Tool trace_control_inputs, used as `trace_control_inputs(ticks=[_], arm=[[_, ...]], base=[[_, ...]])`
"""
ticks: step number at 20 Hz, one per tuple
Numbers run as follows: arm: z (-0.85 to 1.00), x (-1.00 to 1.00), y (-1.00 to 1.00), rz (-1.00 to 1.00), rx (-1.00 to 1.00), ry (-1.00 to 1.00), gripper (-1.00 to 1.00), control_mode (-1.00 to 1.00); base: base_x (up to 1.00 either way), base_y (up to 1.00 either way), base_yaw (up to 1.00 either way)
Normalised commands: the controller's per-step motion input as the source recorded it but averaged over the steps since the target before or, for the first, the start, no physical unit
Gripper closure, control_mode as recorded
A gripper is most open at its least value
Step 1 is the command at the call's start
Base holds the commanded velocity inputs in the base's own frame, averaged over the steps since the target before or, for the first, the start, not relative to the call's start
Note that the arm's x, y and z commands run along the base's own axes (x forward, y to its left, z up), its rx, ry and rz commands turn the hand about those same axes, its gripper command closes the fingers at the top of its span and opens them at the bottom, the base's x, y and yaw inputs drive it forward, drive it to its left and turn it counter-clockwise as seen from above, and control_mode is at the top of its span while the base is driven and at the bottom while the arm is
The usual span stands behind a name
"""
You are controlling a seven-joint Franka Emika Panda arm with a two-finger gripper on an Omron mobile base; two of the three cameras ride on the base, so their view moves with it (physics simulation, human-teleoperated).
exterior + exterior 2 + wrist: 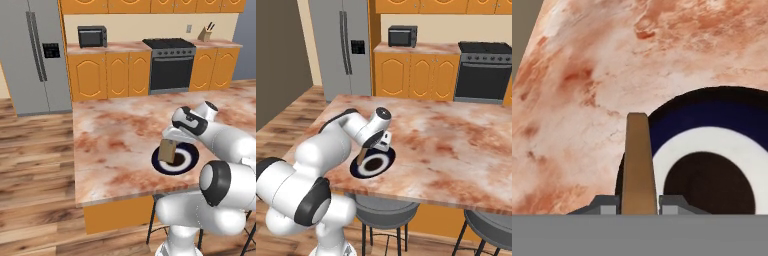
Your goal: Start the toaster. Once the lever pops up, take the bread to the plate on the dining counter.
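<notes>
so the dining surface (115, 145) is that long island, pinkish-brown marbled stone on top of orange panelled cabinets. near its front edge sits the plate (187, 165), round, dark navy rim, dark brown centre with a white ring around it. the bread (168, 151) hangs right over the plate, a flat tan-brown square slice held on edge. the tool (639, 206) is clamped tight on the bread, a finger on each face.
</notes>
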Motion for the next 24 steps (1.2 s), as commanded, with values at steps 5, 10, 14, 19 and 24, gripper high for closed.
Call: trace_control_inputs(ticks=[5, 10, 14, 19, 24], arm=[[0.00, 0.00, 0.00, 0.00, 0.00, 0.00, -1.00, -1.00], [0.00, -0.06, -0.28, -0.01, 0.00, 0.00, -1.00, -1.00], [0.00, -0.31, -0.53, -0.06, 0.00, 0.00, -1.00, -1.00], [0.00, -0.34, -0.31, -0.09, -0.03, 0.00, -1.00, -1.00], [0.00, -0.10, 0.00, -0.14, -0.06, 0.00, -1.00, -1.00]], base=[[0.00, 0.00, 0.00], [0.00, 0.00, 0.00], [0.00, 0.00, 0.00], [0.00, 0.00, 0.00], [0.00, 0.00, 0.00]])
